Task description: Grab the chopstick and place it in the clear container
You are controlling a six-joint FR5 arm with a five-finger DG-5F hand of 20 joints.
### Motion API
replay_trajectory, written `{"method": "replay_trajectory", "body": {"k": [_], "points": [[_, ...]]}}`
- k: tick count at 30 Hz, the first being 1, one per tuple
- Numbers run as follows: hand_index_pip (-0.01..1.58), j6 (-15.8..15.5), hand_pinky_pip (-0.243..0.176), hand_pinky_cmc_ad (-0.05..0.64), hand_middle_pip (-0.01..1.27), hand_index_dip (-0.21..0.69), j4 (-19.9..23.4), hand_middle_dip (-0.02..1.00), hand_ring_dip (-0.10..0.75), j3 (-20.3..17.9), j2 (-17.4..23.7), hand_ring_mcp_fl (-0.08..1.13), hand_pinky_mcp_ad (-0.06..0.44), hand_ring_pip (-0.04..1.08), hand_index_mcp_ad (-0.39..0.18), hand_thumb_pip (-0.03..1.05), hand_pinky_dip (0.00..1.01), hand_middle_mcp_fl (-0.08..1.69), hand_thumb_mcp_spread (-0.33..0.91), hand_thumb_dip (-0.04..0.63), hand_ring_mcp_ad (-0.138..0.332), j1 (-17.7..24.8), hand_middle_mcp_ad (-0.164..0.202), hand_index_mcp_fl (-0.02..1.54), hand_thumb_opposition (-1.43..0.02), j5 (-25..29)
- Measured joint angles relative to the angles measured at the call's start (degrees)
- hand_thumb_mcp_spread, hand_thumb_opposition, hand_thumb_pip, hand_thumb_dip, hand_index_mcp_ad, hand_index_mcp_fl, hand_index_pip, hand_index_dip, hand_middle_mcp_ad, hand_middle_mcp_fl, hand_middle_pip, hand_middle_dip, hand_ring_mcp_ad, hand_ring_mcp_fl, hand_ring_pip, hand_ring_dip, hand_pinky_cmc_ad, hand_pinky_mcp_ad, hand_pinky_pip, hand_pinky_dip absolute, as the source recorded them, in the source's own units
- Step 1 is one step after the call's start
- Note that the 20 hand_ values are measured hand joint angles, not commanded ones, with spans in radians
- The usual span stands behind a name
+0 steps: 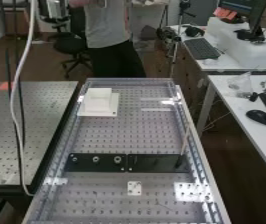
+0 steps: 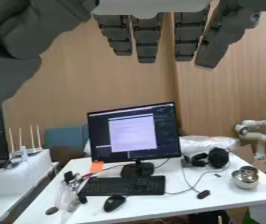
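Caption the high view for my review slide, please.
A white block on the perforated bench; nearer, a black strip with a thin pale stick at one end.

In the high view, we look down at a slant from above the near end of the bench [image 1: 110, 135]. We face along it to its far end and the floor [image 1: 34, 62] past that. The bench is the big thing close to us. In the wrist view, we look almost straight out, facing a white desk [image 2: 177, 201] and a wooden wall [image 2: 70, 90] behind it. The hand [image 2: 147, 37] is very near us, the desk is farther off, and the wall is farthest. Both views share that desk, with its mouse [image 2: 114, 202] and keyboard [image 2: 127, 185]. We see it from its side at the high view's right edge, and from its front in the wrist view.
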Motion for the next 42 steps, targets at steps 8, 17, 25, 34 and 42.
{"method": "replay_trajectory", "body": {"k": [8, 17, 25, 34, 42], "points": [[0.05, 3.46, -0.105, 0.244, 0.12, 0.017, 2.5, 0.04, 0.028, -2.17, -0.33, 0.01, 0.182, 0.09, 0.037, 0.28, 0.42, 0.01, 0.15, 0.014, 0.208, -0.41, 0.093, 0.02, -0.63, 0.37], [0.05, 9.83, -0.106, 0.251, 0.12, 0.017, 7.92, 0.04, 0.028, -5.31, -0.91, 0.01, 0.183, 0.09, 0.038, 0.29, 0.43, 0.01, 0.15, 0.005, 0.213, -1.56, 0.093, 0.02, -0.63, 0.71], [0.07, 19.19, -0.124, 0.251, 0.14, 0.091, 19.9, 0.05, 0.028, -10.91, -1.8, 0.01, 0.183, 0.08, 0.037, 0.36, 0.43, 0.02, 0.2, 0.002, 0.213, -2.85, 0.093, 0.02, -0.65, 2.42], [0.09, 30.47, -0.143, 0.248, 0.14, 0.206, 32.06, 0.23, 0.028, -15.97, -3.89, 0.01, 0.187, 0.08, 0.037, 0.49, 0.43, 0.21, 0.23, 0.054, 0.215, -3.67, 0.093, 0.11, -0.68, 10.63], [0.09, 42.04, -0.155, 0.26, 0.14, 0.244, 37.74, 0.41, 0.044, -16.7, -9.77, 0.01, 0.195, 0.08, 0.017, 0.6, 0.43, 0.23, 0.24, 0.127, 0.211, -5.0, 0.091, 0.15, -0.69, 13.02]]}}
